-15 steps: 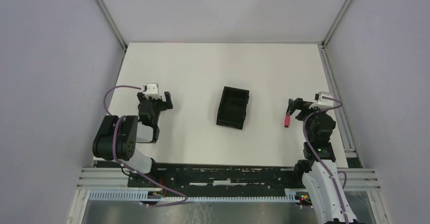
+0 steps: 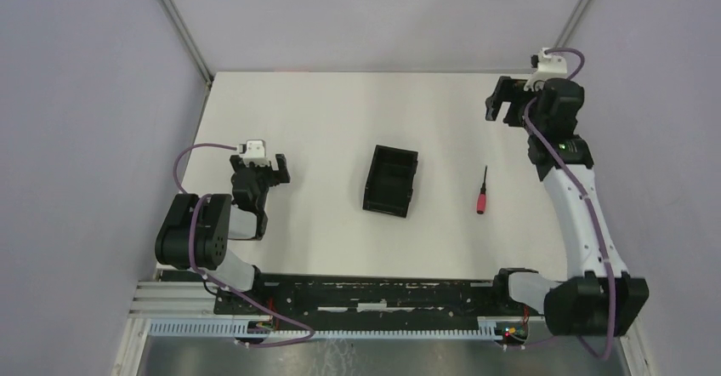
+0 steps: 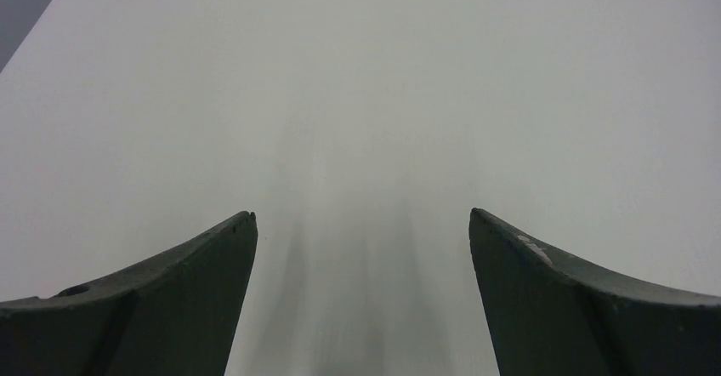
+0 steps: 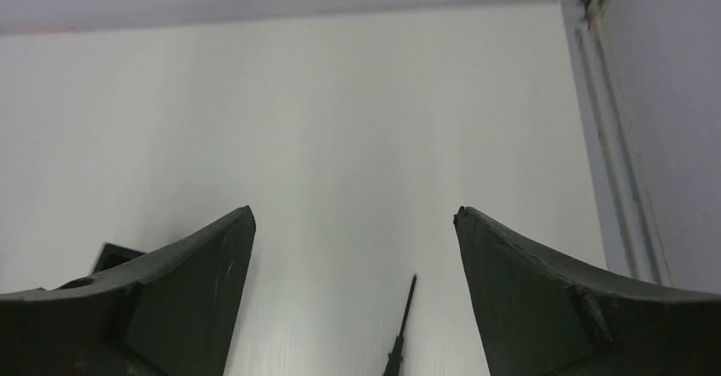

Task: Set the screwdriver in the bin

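**A:** Status, large to small?

**B:** Right arm: reaches toward the far right corner of the table. The right gripper is raised, its jaws are spread wide and it is grasping nothing. Left arm: folded near its base. The left gripper is also released, with only bare table between its fingers. Bin: mid-table, nothing visible inside. Screwdriver: flat on the table to the right of the bin and clear of it, nearer than the right gripper and well apart from it. Judgement: nothing of the task is complete. Approach, grasp, carry and drop all remain.

**A:** Materials and shapes, same order?

**B:**
- Table: white, flat and matte, with a faint sheen in the wrist views. A metal rail runs along its right edge.
- Gripper fingers: dark and hard-looking. Their curved blades taper to blunt tips.
- Bin: black, looks like moulded plastic. It is rectangular and open-topped with low walls, and sits slightly askew to the table edges.
- Screwdriver: short red handle at the near end and a thin black shaft pointing away from the arms. It is slender and lies low on the surface. Judgement: the handle is the thicker part and the easier place to pinch, and the round handle may roll if nudged.
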`<action>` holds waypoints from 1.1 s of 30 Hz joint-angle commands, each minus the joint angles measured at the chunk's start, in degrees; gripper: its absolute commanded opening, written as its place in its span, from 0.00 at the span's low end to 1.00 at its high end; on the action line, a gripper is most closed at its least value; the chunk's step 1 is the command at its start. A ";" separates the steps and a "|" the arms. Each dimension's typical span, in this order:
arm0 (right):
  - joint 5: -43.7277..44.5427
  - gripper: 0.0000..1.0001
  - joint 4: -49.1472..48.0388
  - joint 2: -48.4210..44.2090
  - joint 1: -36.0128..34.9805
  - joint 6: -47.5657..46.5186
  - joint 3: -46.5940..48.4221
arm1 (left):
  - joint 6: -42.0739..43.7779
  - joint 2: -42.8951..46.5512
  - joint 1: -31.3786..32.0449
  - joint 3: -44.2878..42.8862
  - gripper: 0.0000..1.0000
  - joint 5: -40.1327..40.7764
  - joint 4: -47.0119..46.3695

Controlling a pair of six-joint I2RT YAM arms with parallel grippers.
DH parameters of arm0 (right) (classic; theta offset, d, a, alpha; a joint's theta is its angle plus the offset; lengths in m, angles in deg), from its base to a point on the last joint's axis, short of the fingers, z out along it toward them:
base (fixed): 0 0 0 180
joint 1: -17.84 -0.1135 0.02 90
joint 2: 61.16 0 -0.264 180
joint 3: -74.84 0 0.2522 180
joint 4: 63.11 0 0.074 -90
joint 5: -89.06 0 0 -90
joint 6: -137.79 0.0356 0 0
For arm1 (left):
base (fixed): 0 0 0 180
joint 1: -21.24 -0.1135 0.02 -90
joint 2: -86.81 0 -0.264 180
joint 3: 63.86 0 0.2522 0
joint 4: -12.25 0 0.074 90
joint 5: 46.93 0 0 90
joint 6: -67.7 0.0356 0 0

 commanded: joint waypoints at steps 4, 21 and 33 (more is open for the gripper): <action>6.57 0.93 17.42 12.87 -0.44 -2.64 -5.44 | -1.86 0.84 -0.36 -0.28 1.00 -0.48 -1.66; 6.50 0.53 8.84 26.49 -1.58 -2.47 -18.90 | -1.86 0.87 -0.36 -0.28 1.00 -0.49 -1.66; 8.33 0.00 27.19 19.02 -1.58 -3.26 -4.10 | -1.86 0.91 -0.36 -0.28 1.00 -0.50 -1.66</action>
